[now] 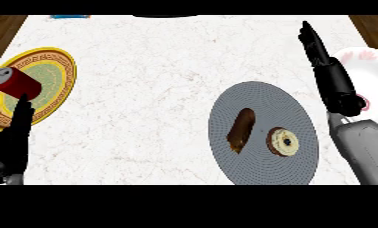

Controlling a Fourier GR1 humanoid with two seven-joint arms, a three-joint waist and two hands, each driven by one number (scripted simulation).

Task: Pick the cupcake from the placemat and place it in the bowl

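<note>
Cupcake (283,141) sits at the placemat's (251,97) four o'clock; right hand (325,67), fingers straight and empty, should descend over it.

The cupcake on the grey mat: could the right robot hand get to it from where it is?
Probably yes. The cupcake sits uncovered on the grey placemat, and the right robot hand hangs open just beside the mat's right edge. Only an oblong brown pastry lies near, on the cupcake's far side from that hand.
</note>
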